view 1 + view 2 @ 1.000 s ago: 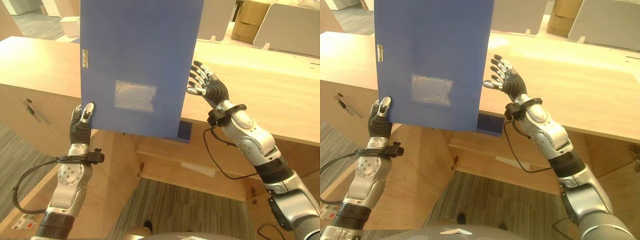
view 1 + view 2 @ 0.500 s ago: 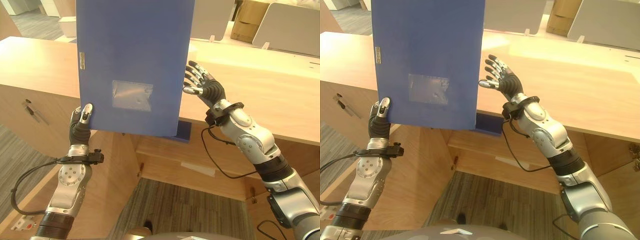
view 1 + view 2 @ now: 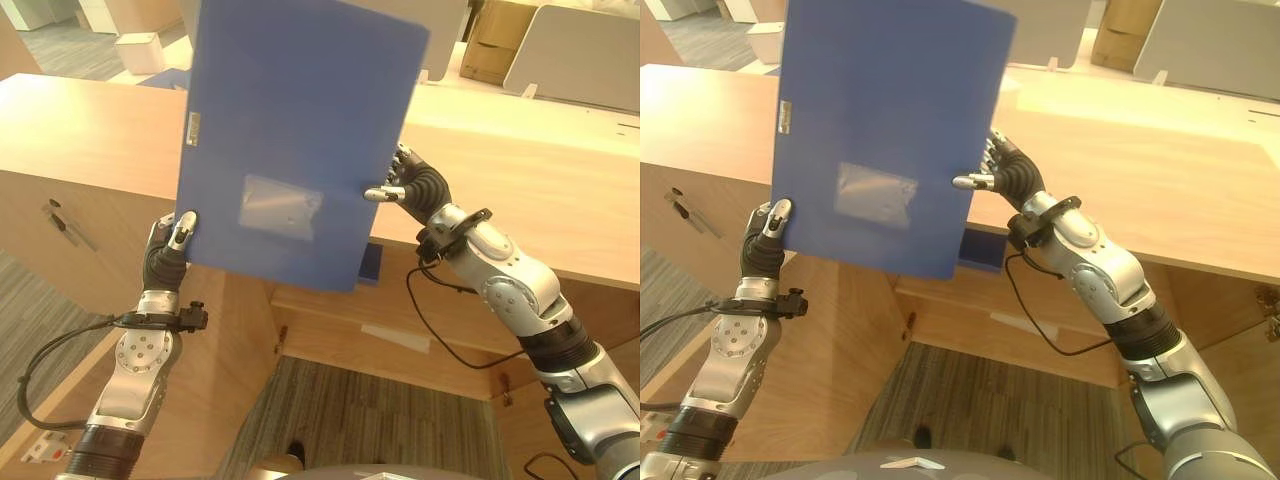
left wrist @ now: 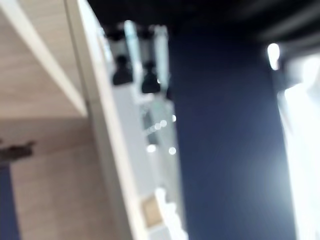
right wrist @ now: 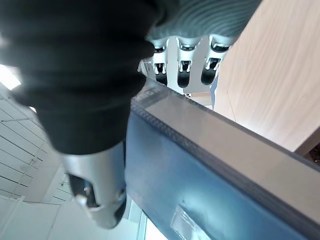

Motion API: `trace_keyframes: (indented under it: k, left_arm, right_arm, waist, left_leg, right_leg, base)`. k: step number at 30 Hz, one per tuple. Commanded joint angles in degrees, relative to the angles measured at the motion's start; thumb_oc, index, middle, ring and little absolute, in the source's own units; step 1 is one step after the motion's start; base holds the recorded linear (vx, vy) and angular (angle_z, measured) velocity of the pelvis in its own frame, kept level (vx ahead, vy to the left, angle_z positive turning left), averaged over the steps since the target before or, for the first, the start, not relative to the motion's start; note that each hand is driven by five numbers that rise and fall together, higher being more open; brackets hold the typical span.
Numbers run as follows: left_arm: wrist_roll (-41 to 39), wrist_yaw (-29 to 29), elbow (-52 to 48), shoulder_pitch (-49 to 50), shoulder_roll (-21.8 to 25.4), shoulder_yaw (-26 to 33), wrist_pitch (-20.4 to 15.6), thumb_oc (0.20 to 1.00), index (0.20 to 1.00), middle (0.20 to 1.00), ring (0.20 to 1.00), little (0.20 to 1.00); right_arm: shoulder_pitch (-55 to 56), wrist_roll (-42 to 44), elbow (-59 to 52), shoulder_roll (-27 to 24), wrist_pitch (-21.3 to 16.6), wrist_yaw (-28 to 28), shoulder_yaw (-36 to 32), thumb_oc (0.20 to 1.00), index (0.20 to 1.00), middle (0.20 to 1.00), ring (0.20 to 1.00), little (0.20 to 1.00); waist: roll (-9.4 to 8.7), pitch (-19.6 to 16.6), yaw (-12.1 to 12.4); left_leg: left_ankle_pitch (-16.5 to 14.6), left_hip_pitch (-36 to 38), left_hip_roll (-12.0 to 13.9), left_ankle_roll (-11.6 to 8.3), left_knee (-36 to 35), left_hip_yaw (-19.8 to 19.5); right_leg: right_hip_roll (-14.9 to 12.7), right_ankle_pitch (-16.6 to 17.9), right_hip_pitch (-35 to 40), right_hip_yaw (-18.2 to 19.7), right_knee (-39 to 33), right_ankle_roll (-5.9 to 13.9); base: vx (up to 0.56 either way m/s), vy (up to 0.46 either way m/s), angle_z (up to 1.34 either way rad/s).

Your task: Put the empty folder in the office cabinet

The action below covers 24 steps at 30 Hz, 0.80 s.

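Left eye view: the left hand (image 3: 166, 254) pinches the blue folder's (image 3: 300, 140) lower corner, holding it upright and tilted above the wooden desk (image 3: 520, 190). The right wrist view shows the right hand (image 5: 95, 130) open around the folder's far edge, thumb in front, fingers (image 5: 182, 65) behind.

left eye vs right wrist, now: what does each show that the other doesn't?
Left eye alone: the left hand pinching the blue folder's lower corner, the folder's whole front with its clear label pocket, the wooden desk behind, the carpet below.
Right wrist alone: the folder's grey edge seen end-on, running between the right hand's thumb and fingers.
Both: the right hand open around the folder's side edge.
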Motion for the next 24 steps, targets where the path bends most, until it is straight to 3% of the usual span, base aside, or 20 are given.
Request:
trace_keyframes:
  k: [1, 8, 13, 14, 17, 18, 19, 24]
  left_arm:
    - [-0.3, -0.3, -1.1, -1.7, 4.9, 1.5, -5.6, 0.2, 0.2, 0.2, 0.2, 0.2]
    - [-1.0, -1.1, -1.0, -1.8, 5.7, 1.4, -6.0, 0.2, 0.2, 0.2, 0.2, 0.2]
    - [-2.4, -2.8, -1.4, -2.7, 4.9, -0.2, -5.8, 0.2, 0.2, 0.2, 0.2, 0.2]
    - [-2.7, -2.9, -1.5, -3.0, 4.6, -1.0, -5.5, 0.2, 0.2, 0.2, 0.2, 0.2]
    - [-3.9, -3.2, -1.6, -3.8, 3.5, -2.9, -4.5, 0.2, 0.2, 0.2, 0.2, 0.2]
    - [-4.3, -3.2, -1.7, -4.0, 3.2, -3.6, -4.1, 0.2, 0.2, 0.2, 0.2, 0.2]
    - [-4.6, -3.4, -1.8, -4.3, 2.4, -4.5, -3.5, 0.2, 0.2, 0.2, 0.2, 0.2]
    - [-5.1, -4.0, -1.9, -3.7, 0.8, -7.1, -2.2, 0.2, 0.2, 0.2, 0.2, 0.2]
  right_arm:
    - [1.4, 4.7, -3.5, -2.8, -1.1, 5.5, -1.4, 1.0, 1.0, 1.0, 1.0, 1.0]
    - [2.1, 7.9, -3.8, -4.3, -1.1, 7.5, -2.1, 1.0, 1.0, 1.0, 1.0, 1.0]
    - [1.3, 7.9, -4.2, -2.0, -1.4, 6.1, 0.1, 1.0, 1.0, 1.0, 1.0, 1.0]
    - [0.7, 8.0, -4.2, -1.3, -1.3, 4.8, 0.9, 0.711, 0.711, 0.711, 0.711, 0.711]
    - [-1.0, 7.2, -3.3, 0.7, -2.3, 1.2, 2.3, 0.736, 0.736, 0.736, 0.736, 0.736]
    - [-1.6, 7.1, -2.8, 1.3, -2.7, 0.0, 2.6, 0.58, 0.58, 0.58, 0.58, 0.58]
    - [-2.8, 6.4, -1.9, 2.4, -3.5, -1.9, 2.8, 0.2, 0.2, 0.2, 0.2, 0.2]
    - [-5.8, 3.7, 0.7, 4.7, -5.6, -7.8, 2.3, 0.2, 0.2, 0.2, 0.2, 0.2]
  waist:
    - [-0.64, -3.8, 0.3]
    - [-0.92, -3.8, 0.2]
    - [-0.72, -3.6, 0.3]
    - [-0.67, -3.6, 0.3]
    - [-0.51, -3.7, 0.5]
    - [-0.46, -3.7, 0.6]
    - [-0.38, -3.6, 0.8]
    - [-0.2, -3.4, 1.3]
  left_leg:
    - [-3.5, 0.7, 2.4, -0.77, -0.5, -1.4]
    - [-3.4, 0.7, 2.5, -0.84, -0.5, -1.5]
    - [-3.3, 0.8, 2.5, -0.8, -0.5, -1.6]
    - [-3.3, 0.8, 2.5, -0.79, -0.5, -1.6]
    - [-3.4, 0.9, 2.5, -0.76, -0.5, -1.8]
    - [-3.4, 0.8, 2.4, -0.75, -0.5, -1.8]
    - [-3.3, 0.9, 2.3, -0.7, -0.5, -2.0]
    - [-3.5, 0.9, 2.2, -0.56, -0.5, -2.3]
  right_leg:
    - [-5.6, 0.4, 0.3, 2.4, -0.3, 5.91]
    - [-5.5, 0.4, 0.3, 2.4, -0.3, 5.98]
    - [-5.4, 0.5, 0.3, 2.6, -0.3, 5.87]
    - [-5.4, 0.5, 0.3, 2.6, -0.3, 5.85]
    - [-5.4, 0.4, 0.4, 2.5, -0.3, 5.81]
    - [-5.4, 0.5, 0.5, 2.5, -0.3, 5.79]
    - [-5.4, 0.5, 0.5, 2.5, -0.3, 5.71]
    - [-5.5, 0.4, 0.7, 2.3, -0.3, 5.51]
  base:
    - [0.0, 0.0, 0.0]
    - [0.0, 0.0, 0.0]
    - [0.0, 0.0, 0.0]
    - [0.0, 0.0, 0.0]
    - [0.0, 0.0, 0.0]
    - [0.0, 0.0, 0.0]
    - [0.0, 0.0, 0.0]
    - [0.0, 0.0, 0.0]
